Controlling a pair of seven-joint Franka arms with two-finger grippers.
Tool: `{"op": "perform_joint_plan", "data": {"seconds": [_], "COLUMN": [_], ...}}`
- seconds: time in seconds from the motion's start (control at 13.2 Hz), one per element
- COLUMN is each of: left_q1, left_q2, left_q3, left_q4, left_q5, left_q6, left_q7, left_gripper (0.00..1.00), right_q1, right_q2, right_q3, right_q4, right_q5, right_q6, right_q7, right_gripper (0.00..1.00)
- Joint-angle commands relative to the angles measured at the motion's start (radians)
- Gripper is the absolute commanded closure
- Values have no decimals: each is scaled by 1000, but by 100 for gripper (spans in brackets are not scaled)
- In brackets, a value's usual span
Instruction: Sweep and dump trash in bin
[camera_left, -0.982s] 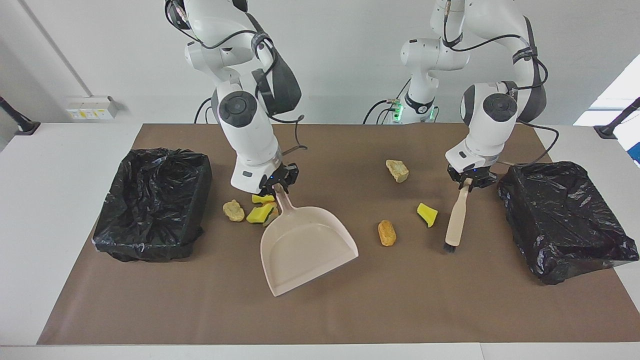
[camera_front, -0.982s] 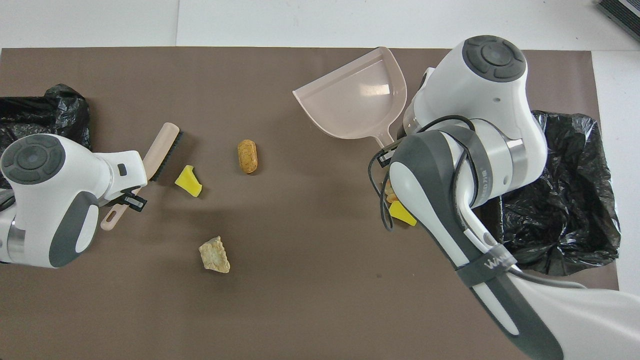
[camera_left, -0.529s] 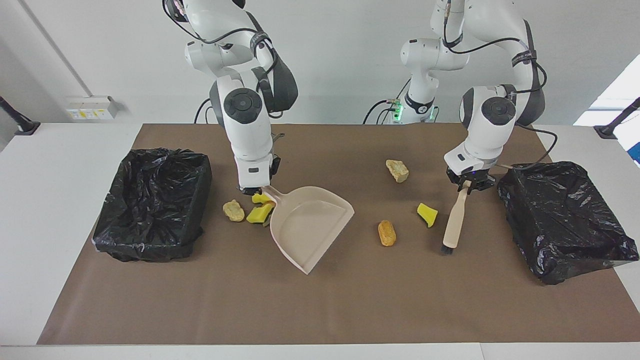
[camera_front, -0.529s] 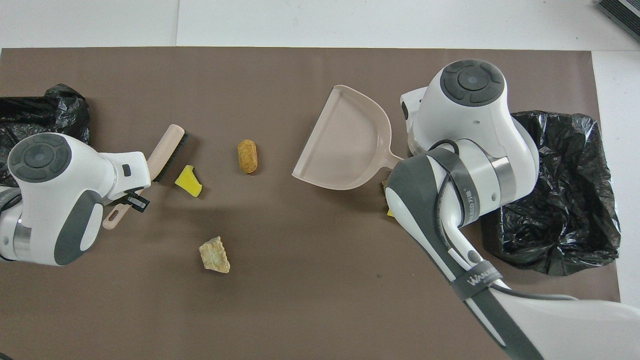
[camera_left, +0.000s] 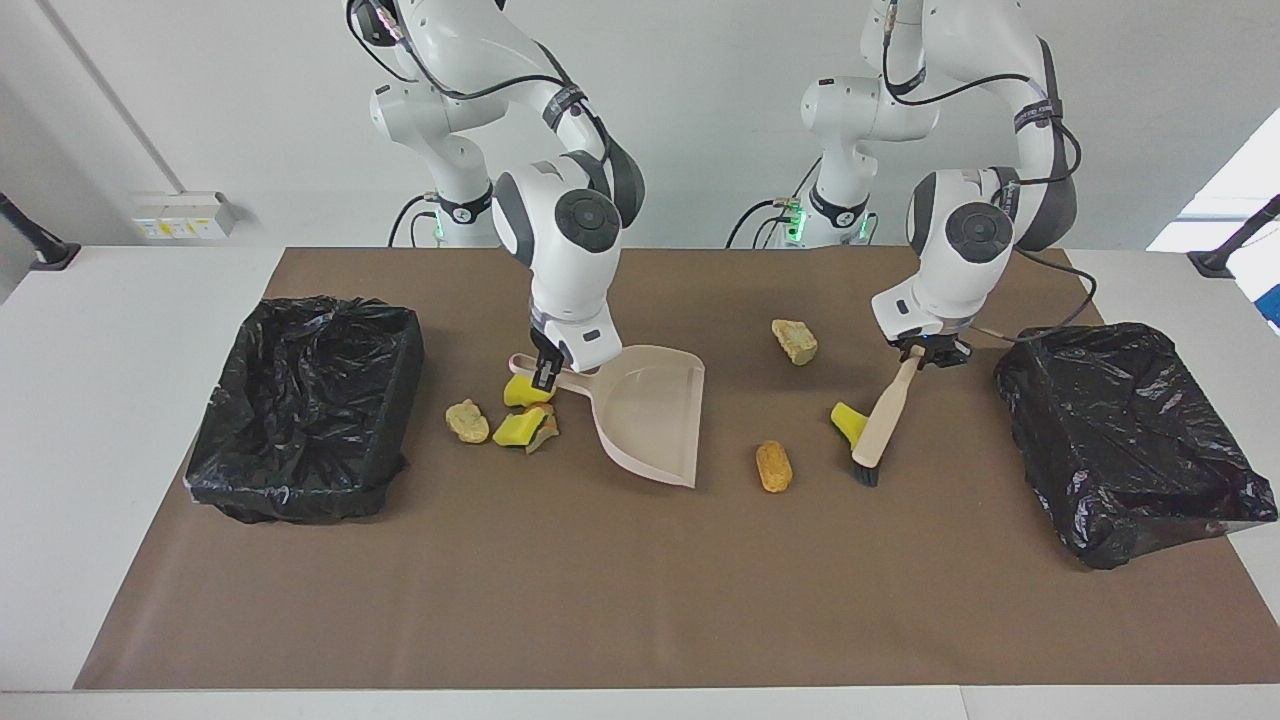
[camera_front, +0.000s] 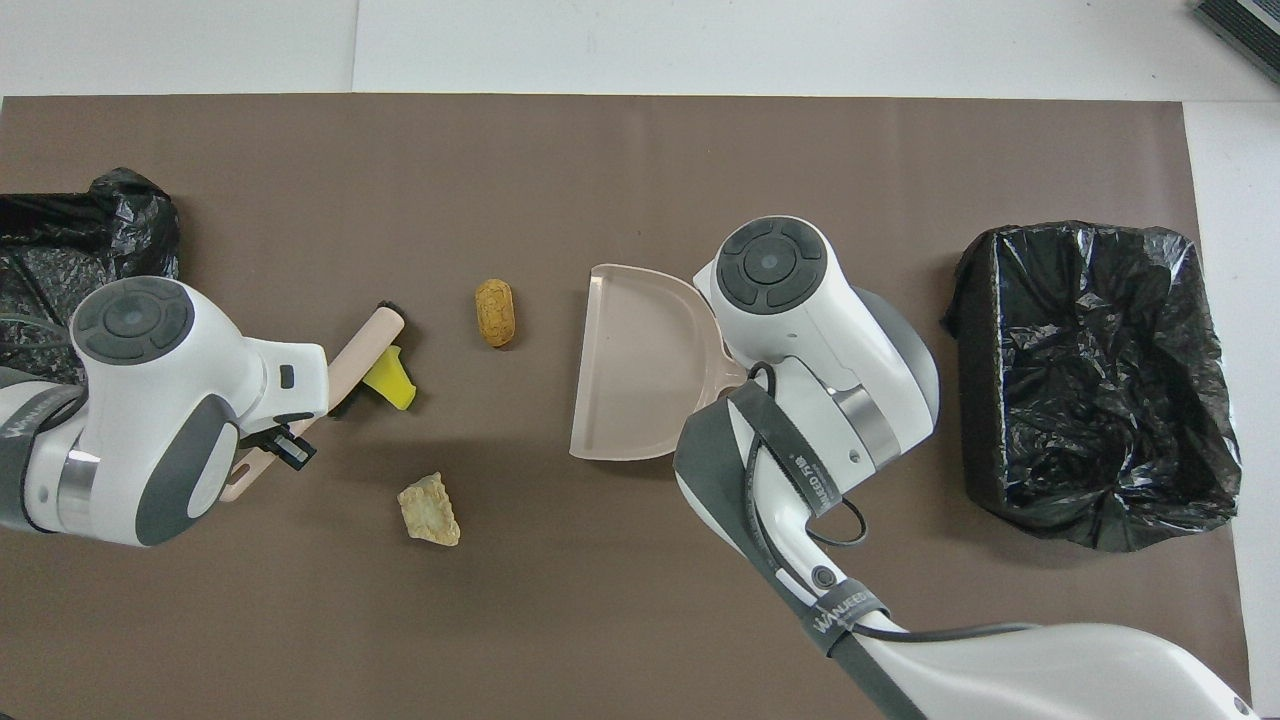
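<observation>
My right gripper (camera_left: 548, 372) is shut on the handle of the pink dustpan (camera_left: 650, 410), whose open mouth faces the left arm's end; the pan also shows in the overhead view (camera_front: 630, 375). My left gripper (camera_left: 925, 352) is shut on the handle of a pale brush (camera_left: 880, 425), its bristles down beside a yellow wedge (camera_left: 846, 420) and touching it. An orange-brown oblong piece (camera_left: 773, 466) lies between pan and brush. A beige lump (camera_left: 795, 341) lies nearer the robots. A beige lump (camera_left: 466, 420) and yellow wedges (camera_left: 518, 428) lie by the pan's handle.
A bin lined with a black bag (camera_left: 300, 400) stands at the right arm's end of the brown mat. A second black-lined bin (camera_left: 1130, 430) stands at the left arm's end. The mat's edge lies close to both bins.
The right gripper swung the dustpan round toward the middle, so its mouth now faces the oblong piece. The left gripper moved the brush sideways against the yellow wedge.
</observation>
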Motion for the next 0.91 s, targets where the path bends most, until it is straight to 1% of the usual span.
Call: {"op": "perform_joint_plan", "data": {"seconds": [0.0,0.15,0.38,0.45,0.53,0.6,0.68,0.76,0.83], "left_q1": [-65,-102,-182,-185,-185,-185,-185,-185,-185], "left_q2": [-74,-82,-97,-106,-123,-146,-193,-239,-269], "left_q3": [5,5,7,5,5,5,7,7,7], "left_q4": [-83,-86,-82,-76,-71,-71,-74,-82,-82], "left_q5": [-41,-78,-88,-89,-89,-89,-89,-89,-89], "left_q6": [-58,-104,-118,-126,-159,-190,-224,-276,-340], "left_q7": [2,-50,-198,-272,-336,-386,-423,-470,-548], "left_gripper": [100,100,100,100,100,100,100,100,100], "right_q1": [24,24,24,24,24,24,23,23,23], "right_q2": [1,0,-14,-17,-19,-19,-19,-19,-19], "right_q3": [4,4,4,4,4,4,4,4,4], "right_q4": [-63,-75,-121,-126,-129,-129,-129,-129,-131], "right_q5": [-22,-22,-22,-21,-21,-21,-21,-21,-21], "right_q6": [54,62,99,101,101,101,102,102,101], "right_q7": [-28,-28,-27,-27,-27,-24,-22,-22,-22], "right_gripper": [100,100,100,100,100,100,100,100,100]}}
